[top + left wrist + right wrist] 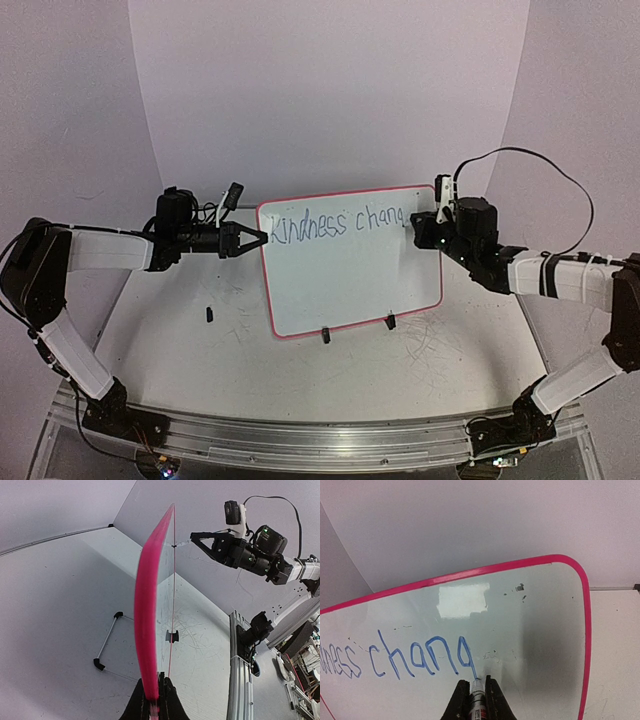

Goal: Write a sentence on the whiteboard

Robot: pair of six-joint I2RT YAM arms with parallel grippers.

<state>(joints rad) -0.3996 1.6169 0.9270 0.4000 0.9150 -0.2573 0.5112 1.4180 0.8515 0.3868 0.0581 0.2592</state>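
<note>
Right gripper [476, 681]: pinching a blue-tipped marker pen [478, 702], tip at the "g".
Left gripper [154, 681]: clamped on the pink-framed glossy whiteboard [350, 275] edge—upright on the white counter [170, 330].
Blue handwritten sentence [340, 224]: "Kindness chang".
Risk: hard pressure may tilt the whiteboard—stroke breaks.

Pale lilac backdrop walls [330, 90], scuffed white tabletop [470, 340] w/ alu rail [320, 432] at near edge

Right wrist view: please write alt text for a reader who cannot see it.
The right hand grips a marker, its tip on the pink-framed whiteboard at the end of the unfinished blue sentence, which here shows "ness chang". A pale wall is behind.
</note>
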